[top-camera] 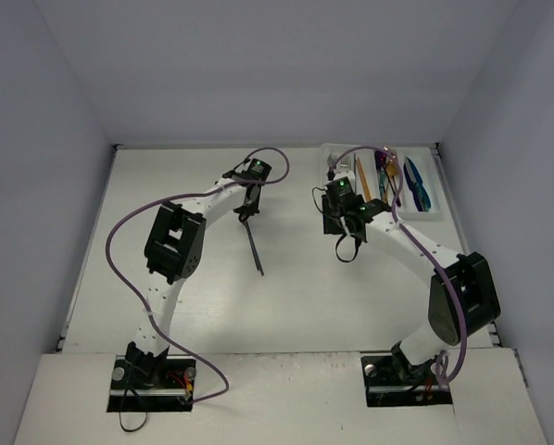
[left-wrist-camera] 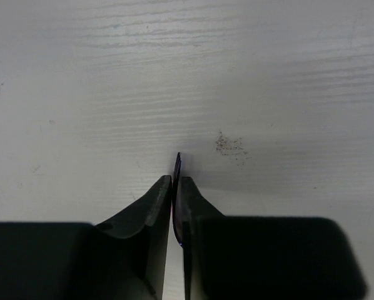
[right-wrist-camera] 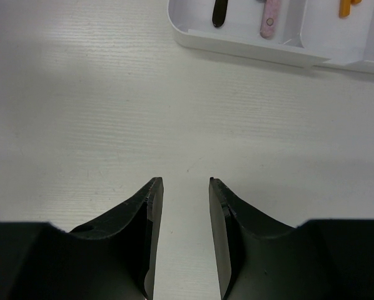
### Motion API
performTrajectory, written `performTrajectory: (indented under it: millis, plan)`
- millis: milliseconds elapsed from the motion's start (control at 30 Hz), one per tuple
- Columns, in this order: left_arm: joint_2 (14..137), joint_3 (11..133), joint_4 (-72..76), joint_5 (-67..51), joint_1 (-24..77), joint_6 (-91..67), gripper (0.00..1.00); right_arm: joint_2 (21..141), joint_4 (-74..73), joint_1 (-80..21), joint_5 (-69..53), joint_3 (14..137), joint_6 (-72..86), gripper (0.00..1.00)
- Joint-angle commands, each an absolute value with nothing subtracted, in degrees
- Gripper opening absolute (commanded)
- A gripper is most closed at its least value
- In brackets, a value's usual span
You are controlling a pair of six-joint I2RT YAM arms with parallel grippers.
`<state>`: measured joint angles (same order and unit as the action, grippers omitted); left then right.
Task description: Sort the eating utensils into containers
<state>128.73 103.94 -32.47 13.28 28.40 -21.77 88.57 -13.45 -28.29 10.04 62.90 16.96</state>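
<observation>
Black-fingered, the left gripper (left-wrist-camera: 176,180) is clenched on the thin edge of a slim dark metal utensil (top-camera: 254,248) over the white wood-grain table (top-camera: 295,306); the right gripper (right-wrist-camera: 186,184) hovers parted and empty beside the white plastic compartment tray (right-wrist-camera: 237,42) containing gold, purple and blue utensils (top-camera: 383,169); pale walls (top-camera: 277,74) enclose everything.

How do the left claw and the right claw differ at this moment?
The left claw is pinched shut on a thin dark utensil; the right claw stands open and empty. The left claw is over bare table; the right claw faces the white tray. Both are black.
</observation>
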Motion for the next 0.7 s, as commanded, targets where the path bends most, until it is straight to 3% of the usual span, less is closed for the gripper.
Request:
performTrajectory:
  millis: [0, 200, 400, 667]
  plan:
    - [127.35, 106.52, -32.88, 13.46, 28.30, -20.41, 0.00, 84.82, -11.69, -28.83, 10.30, 62.93, 18.02, 0.33]
    - [126.25, 107.04, -32.92, 13.63, 28.03, -19.14, 0.00, 84.30, -11.60, -30.13, 8.72, 63.84, 18.12, 0.33]
    - [116.85, 105.56, -31.78, 13.39, 27.21, -18.60, 0.00, 83.79, -11.39, -33.50, 1.83, 67.92, 18.12, 0.33]
    - [98.41, 92.27, -16.40, 1.87, 27.13, -23.03, 0.00, 86.27, -10.60, -35.85, -10.57, 76.34, 17.58, 0.46]
